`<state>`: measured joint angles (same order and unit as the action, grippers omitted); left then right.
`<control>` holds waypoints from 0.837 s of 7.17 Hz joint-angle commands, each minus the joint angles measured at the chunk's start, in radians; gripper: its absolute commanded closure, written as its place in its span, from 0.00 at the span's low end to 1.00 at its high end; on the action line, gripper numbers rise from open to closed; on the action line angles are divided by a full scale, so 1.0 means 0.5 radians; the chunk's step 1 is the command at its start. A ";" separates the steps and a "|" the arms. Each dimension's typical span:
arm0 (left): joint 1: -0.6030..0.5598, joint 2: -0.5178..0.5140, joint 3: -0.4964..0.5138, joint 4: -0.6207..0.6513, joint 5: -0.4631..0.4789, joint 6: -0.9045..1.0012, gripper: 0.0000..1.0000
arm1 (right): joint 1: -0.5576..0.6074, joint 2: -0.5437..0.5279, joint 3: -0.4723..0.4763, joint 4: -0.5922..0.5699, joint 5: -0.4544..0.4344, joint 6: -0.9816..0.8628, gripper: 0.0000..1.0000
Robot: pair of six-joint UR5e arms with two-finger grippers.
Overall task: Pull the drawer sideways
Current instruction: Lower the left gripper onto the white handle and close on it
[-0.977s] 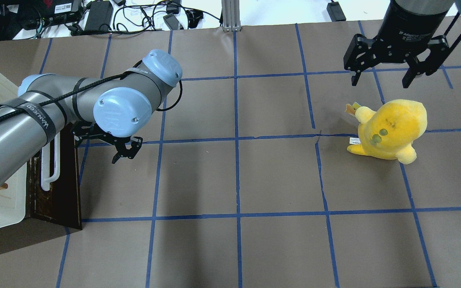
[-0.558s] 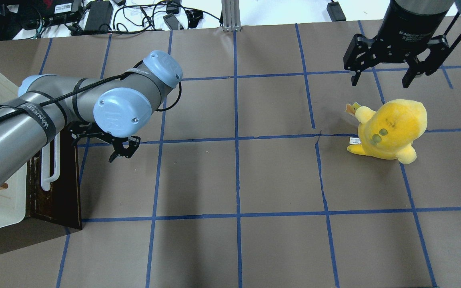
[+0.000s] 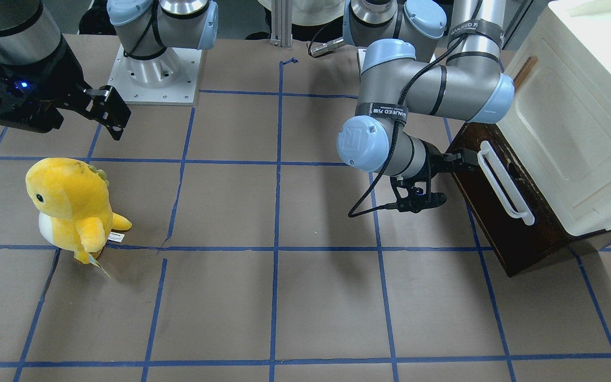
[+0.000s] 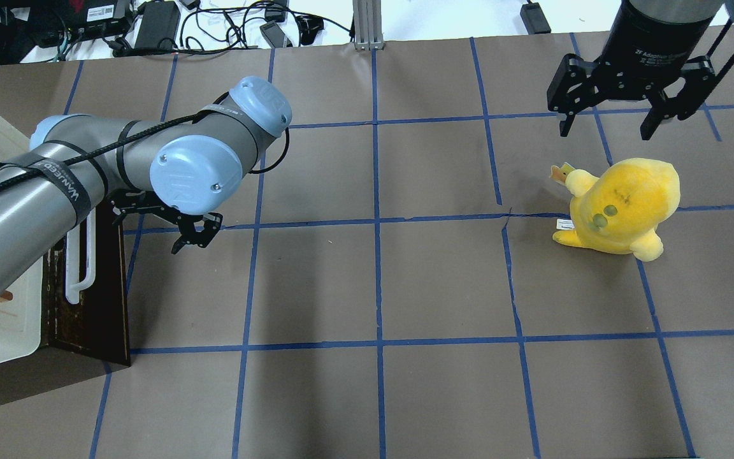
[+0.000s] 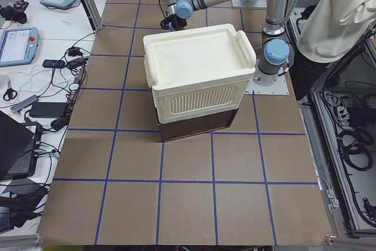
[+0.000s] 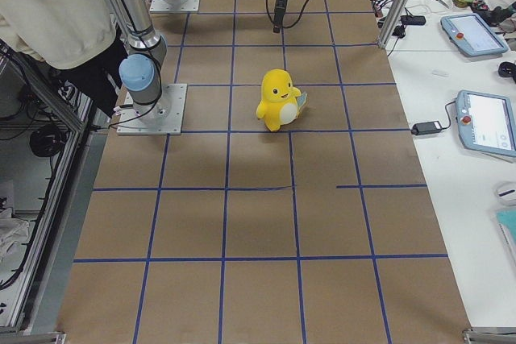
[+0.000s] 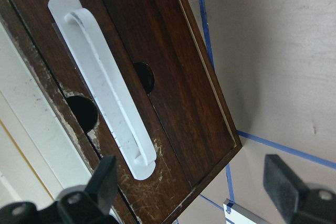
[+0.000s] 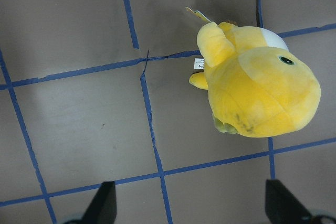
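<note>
The left end effector (image 7: 191, 176), open and empty, should shift toward the wrist view's upper left — straddling the white handle (image 7: 107, 103) squarely — before pulling the drawer (image 3: 496, 233) straight.

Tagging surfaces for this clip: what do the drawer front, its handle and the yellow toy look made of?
Drawer front: seemingly dark-stained wood, grain visible, finish scuffed pale in places. Handle: probably smooth white plastic, though painted metal is possible. Yellow toy: plush fabric, fuzzy surface, sewn-in tag.
</note>
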<state>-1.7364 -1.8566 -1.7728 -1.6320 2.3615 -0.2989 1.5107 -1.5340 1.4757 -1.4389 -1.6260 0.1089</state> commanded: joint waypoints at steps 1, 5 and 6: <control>0.000 -0.097 -0.010 0.009 0.222 -0.010 0.00 | 0.001 0.000 0.000 0.000 0.000 0.000 0.00; 0.021 -0.275 -0.098 -0.006 0.507 -0.147 0.01 | 0.001 0.000 0.000 0.000 0.000 0.000 0.00; 0.076 -0.284 -0.129 -0.012 0.581 -0.148 0.01 | 0.001 0.000 0.000 0.000 0.000 0.000 0.00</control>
<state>-1.7212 -1.9865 -1.8152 -1.6341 2.6122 -0.3633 1.5110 -1.5340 1.4757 -1.4387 -1.6260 0.1089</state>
